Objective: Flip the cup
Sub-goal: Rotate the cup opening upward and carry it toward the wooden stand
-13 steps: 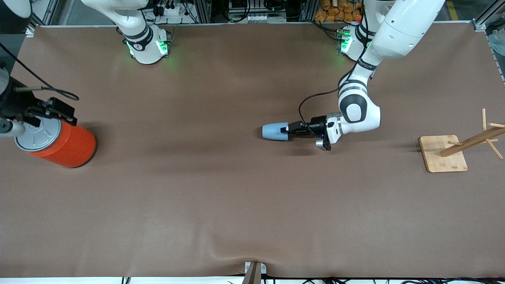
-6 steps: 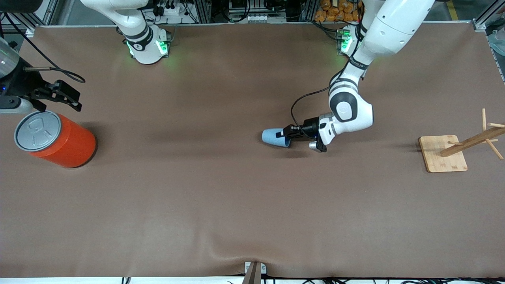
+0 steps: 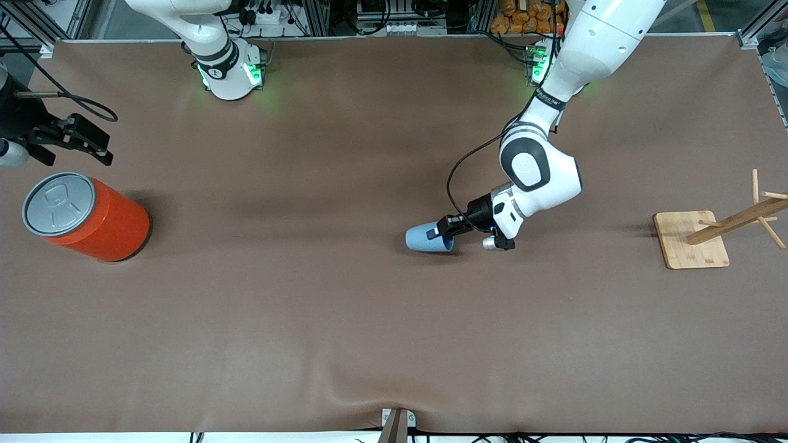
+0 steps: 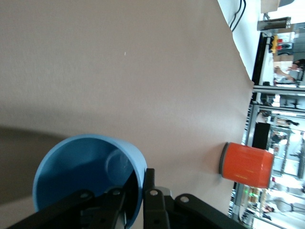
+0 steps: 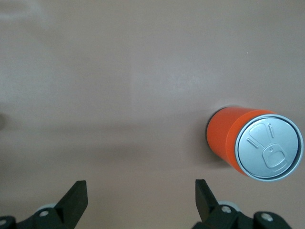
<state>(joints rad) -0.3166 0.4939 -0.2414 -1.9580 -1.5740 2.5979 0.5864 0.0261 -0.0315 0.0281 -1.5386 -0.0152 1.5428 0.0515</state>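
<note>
- Left gripper (image 3: pixel 444 232) pinches the cup (image 3: pixel 426 239) by its rim wall, mid-table.
- Cup judged light, stiff, slick; rim grip suits.
- Right gripper (image 3: pixel 77 140), spread wide and holding nothing, waits at the orange can's (image 3: pixel 92 216) twelve o'clock.

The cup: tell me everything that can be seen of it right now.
The cup is a small light-blue tapered tumbler with no handle, plastic by its look, deeper blue inside with a round flat bottom and nothing in it. The left gripper is shut on its rim, one finger inside the wall and one outside. It is tilted, mouth toward the gripper and narrow base pointing toward the right arm's end of the table, about mid-table. Whether it touches the table cannot be told.
</note>
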